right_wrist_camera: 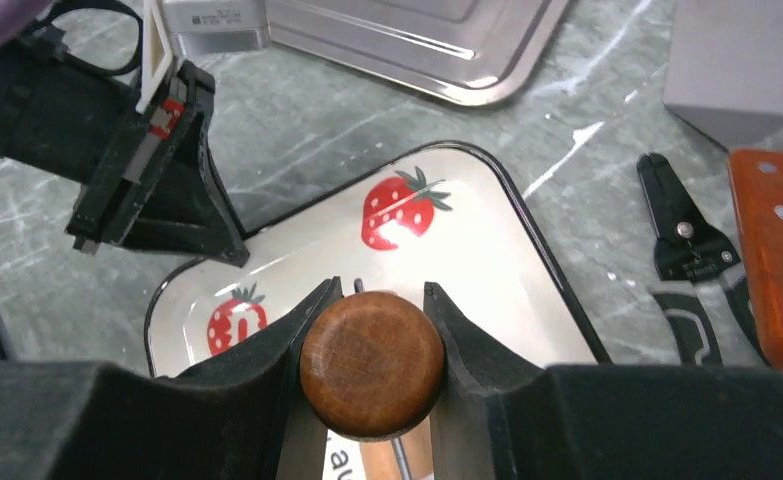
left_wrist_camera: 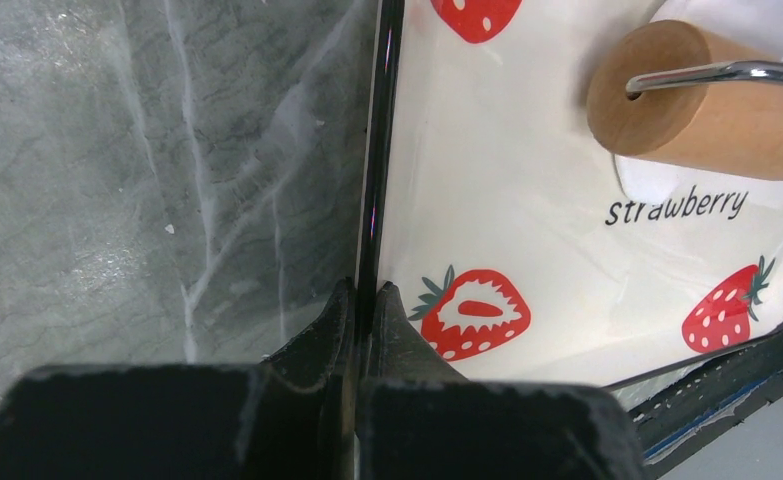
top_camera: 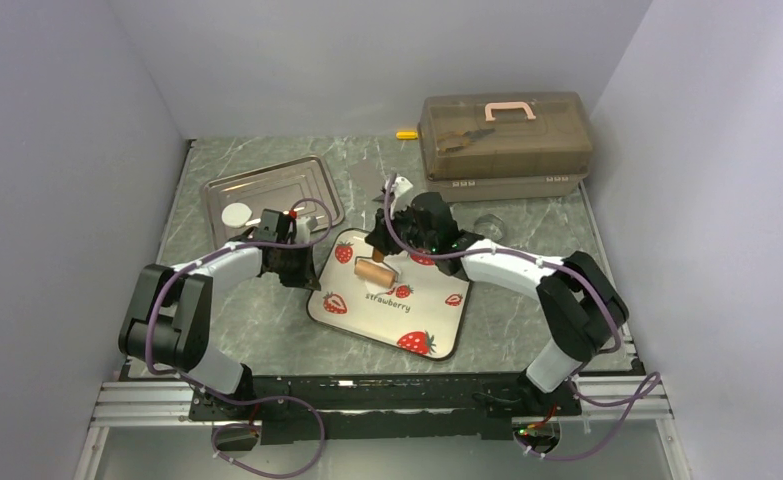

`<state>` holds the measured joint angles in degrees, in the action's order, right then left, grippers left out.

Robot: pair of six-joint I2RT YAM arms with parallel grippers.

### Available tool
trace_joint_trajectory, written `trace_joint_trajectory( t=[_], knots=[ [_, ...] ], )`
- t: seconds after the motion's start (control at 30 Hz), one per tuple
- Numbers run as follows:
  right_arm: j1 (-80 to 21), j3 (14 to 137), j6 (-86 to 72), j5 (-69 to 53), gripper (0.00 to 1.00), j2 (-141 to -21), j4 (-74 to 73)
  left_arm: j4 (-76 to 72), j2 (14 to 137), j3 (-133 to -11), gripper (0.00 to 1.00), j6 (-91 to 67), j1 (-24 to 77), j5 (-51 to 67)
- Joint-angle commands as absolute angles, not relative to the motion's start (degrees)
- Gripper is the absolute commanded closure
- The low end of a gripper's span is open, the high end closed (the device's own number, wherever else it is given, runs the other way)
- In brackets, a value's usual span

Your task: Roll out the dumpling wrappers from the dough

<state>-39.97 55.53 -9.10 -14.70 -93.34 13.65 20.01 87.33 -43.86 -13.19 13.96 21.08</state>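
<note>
Left tool [left_wrist_camera: 364, 300] is clamping plate [left_wrist_camera: 378, 150] at its left rim, pinning it. Right tool [right_wrist_camera: 378, 292] is gripping roller [right_wrist_camera: 372, 365] by its handle. Roller is sitting on dough [left_wrist_camera: 655, 182], mid-plate. One wrapper [top_camera: 237, 214] is lying in tray [top_camera: 297, 172], far left. Best: light even pressure, short strokes, staying inside rim.

Grey marbled table [top_camera: 277, 340] is carrying a strawberry-printed plate [top_camera: 382, 320], a steel tray [top_camera: 287, 190], a brown lidded case [top_camera: 507, 135], pliers [right_wrist_camera: 682, 240] and a wooden-handled tool [right_wrist_camera: 772, 250].
</note>
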Motion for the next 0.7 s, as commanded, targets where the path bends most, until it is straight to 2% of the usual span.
trace_joint_trajectory(
  t=[0.0, 0.17, 0.27, 0.5, 0.67],
  knots=[
    [-42.32, 46.87, -8.89, -11.85, 1.0, -89.76, 13.47, 18.46, 85.16, -43.33, 1.0, -12.76, 13.12, 18.36],
    [-48.72, 38.48, -12.65, -11.09, 1.0, -86.49, 12.81, 18.51, 85.61, -43.55, 1.0, -12.74, 12.93, 18.83],
    [-51.49, 37.78, -13.87, -10.13, 1.0, -83.81, 11.86, 18.8, 85.92, -43.64, 1.0, -12.73, 12.92, 19.06],
    [-52.65, 52.76, -9.29, -11.72, 1.0, -80.47, 2.96, 19.26, 87.21, -44.23, 1.0, -12.82, 12.92, 19.1],
    [-52.12, 64.69, -8.55, -17.37, 1.0, -81.63, 1.39, 18.87, 86.5, -43.82, 1.0, -12.79, 12.91, 19.09]
  ],
)
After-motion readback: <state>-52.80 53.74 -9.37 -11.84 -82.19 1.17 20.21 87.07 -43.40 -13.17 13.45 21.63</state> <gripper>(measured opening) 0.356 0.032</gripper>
